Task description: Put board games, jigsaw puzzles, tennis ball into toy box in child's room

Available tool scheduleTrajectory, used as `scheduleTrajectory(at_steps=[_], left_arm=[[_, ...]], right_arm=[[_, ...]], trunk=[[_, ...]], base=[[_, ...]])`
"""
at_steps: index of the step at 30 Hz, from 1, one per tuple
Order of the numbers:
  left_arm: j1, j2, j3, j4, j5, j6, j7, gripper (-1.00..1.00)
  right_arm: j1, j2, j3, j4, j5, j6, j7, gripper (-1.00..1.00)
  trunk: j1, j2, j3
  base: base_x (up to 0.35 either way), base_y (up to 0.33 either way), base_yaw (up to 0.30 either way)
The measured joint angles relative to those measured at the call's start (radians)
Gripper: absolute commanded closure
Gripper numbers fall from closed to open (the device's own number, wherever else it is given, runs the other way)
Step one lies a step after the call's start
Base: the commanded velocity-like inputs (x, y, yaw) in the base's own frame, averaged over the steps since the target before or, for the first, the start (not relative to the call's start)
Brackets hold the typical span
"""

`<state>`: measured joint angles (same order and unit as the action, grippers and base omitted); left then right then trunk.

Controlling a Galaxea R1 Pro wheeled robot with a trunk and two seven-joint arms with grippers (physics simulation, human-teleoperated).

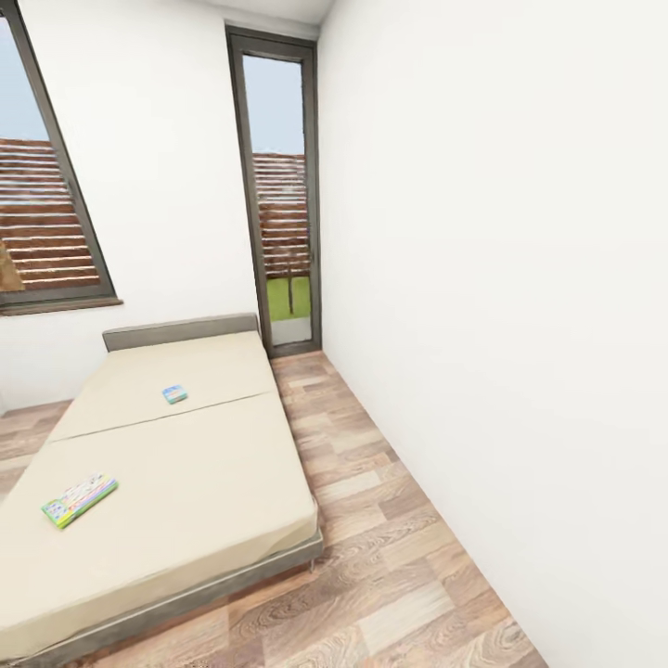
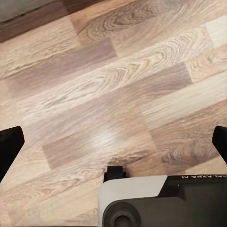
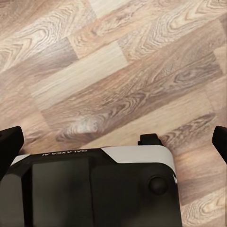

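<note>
From my head camera, two board games lie well apart on the beige bed (image 1: 186, 482): the nearer board game (image 1: 79, 500) by its left edge, the farther board game (image 1: 174, 394) toward the headboard.

My left gripper (image 2: 113, 144) hangs spread wide over wooden floor (image 2: 113, 80).

My right gripper (image 3: 113, 142) is likewise spread and empty.

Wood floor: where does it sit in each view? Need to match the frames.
Head view: wood floor runs between the bed and the white wall.
Left wrist view: wood floor under the open left gripper.
Right wrist view: wood floor under the open right gripper.
Shared landmark: the floor's plank grain.
</note>
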<state>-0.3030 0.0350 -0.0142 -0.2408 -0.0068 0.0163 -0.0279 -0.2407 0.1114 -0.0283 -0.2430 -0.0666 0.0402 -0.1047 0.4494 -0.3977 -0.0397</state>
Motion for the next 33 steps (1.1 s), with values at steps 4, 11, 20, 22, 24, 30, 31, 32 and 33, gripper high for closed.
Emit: scheduleTrajectory(at_steps=[4,11,20,22,24,30,31,32,33], left_arm=[[0.0,-0.001,0.002,0.0,0.002,-0.001,0.0,-1.0],[0.0,-0.005,0.01,-0.001,0.007,0.0,0.001,-1.0],[0.0,-0.005,0.016,-0.001,0.01,0.004,0.001,-1.0],[0.0,-0.006,0.017,-0.001,0.01,0.005,0.001,-1.0],[0.0,-0.005,0.017,-0.001,0.01,0.006,0.001,-1.0],[0.0,-0.002,0.018,-0.002,0.011,0.008,-0.001,-1.0],[0.0,-0.001,0.019,-0.002,0.011,0.008,-0.002,-1.0],[0.0,-0.001,0.019,-0.002,0.011,0.009,-0.002,-1.0],[0.0,0.001,0.019,-0.005,0.011,0.009,-0.004,-1.0]], right_arm=[[0.0,0.0,0.0,0.0,0.0,0.0,-0.002,-1.0],[0.0,0.0,0.0,0.0,0.0,0.0,-0.003,-1.0],[0.0,0.011,0.001,0.0,0.002,0.0,-0.003,-1.0],[0.0,0.012,0.001,0.0,0.002,0.0,-0.003,-1.0],[0.0,0.013,0.001,0.0,0.002,0.0,-0.003,-1.0],[0.0,0.014,0.001,0.0,0.002,0.0,-0.003,-1.0],[0.0,0.014,0.001,-0.001,0.002,0.0,-0.003,-1.0],[0.0,0.014,0.001,-0.001,0.002,0.0,-0.003,-1.0],[0.0,0.014,0.001,-0.002,0.002,-0.001,-0.002,-1.0]], trunk=[[0.0,0.0,-0.005],[0.0,0.0,-0.014],[0.0,0.0,-0.026],[0.0,0.0,-0.028],[0.0,0.0,-0.031],[0.0,0.0,-0.038],[0.0,0.0,-0.039],[0.0,0.0,-0.04],[0.0,0.0,-0.04]], base=[[0.0,0.0,0.202],[0.0,0.0,0.202],[0.0,0.0,0.202],[0.0,0.0,0.202],[0.0,0.0,0.201],[0.0,0.0,0.176],[0.0,0.0,0.099],[0.0,0.0,0.063],[0.0,0.0,0.051]])
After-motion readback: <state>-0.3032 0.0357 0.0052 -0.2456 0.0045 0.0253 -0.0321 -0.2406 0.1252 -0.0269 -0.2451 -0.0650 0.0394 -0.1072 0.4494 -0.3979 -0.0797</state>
